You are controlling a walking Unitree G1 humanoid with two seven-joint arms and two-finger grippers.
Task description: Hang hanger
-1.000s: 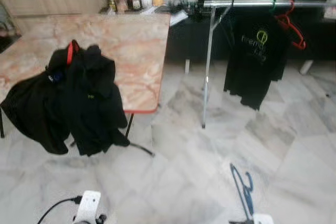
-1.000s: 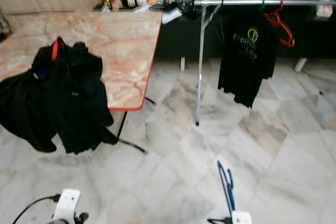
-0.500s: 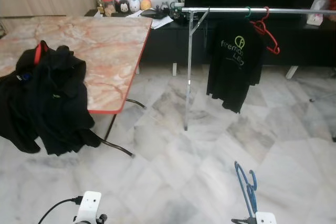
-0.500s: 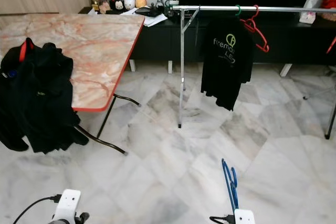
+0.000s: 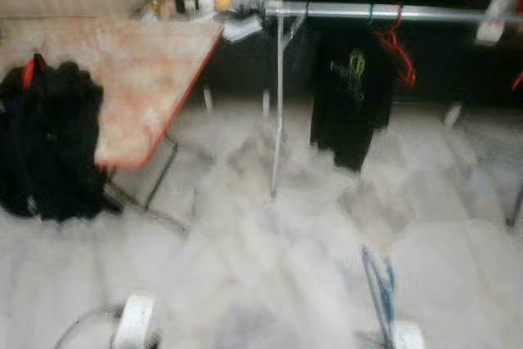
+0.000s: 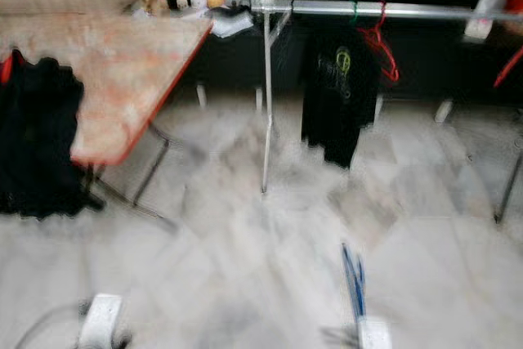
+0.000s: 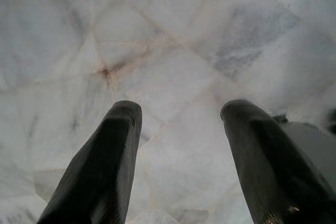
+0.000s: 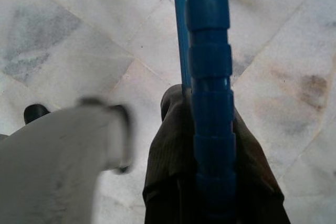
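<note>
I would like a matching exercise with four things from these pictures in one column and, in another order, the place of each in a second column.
1. blue plastic hanger
2. red plastic hanger
3. black printed T-shirt
4. black jacket

A. draped over the marble-patterned table edge
B. held in the right gripper
C. empty on the silver clothes rail
D. hanging from the rail on a green hook

Pairs: 1-B, 2-C, 3-D, 4-A

Marble tile floor [image 5: 245,243], pale grey, blurred. Table [image 5: 139,71] with pinkish marbled top stands on it; black clothes [image 5: 49,145] draped over table's near edge. Metal clothes rack [image 5: 278,104] stands on floor beside table.
</note>
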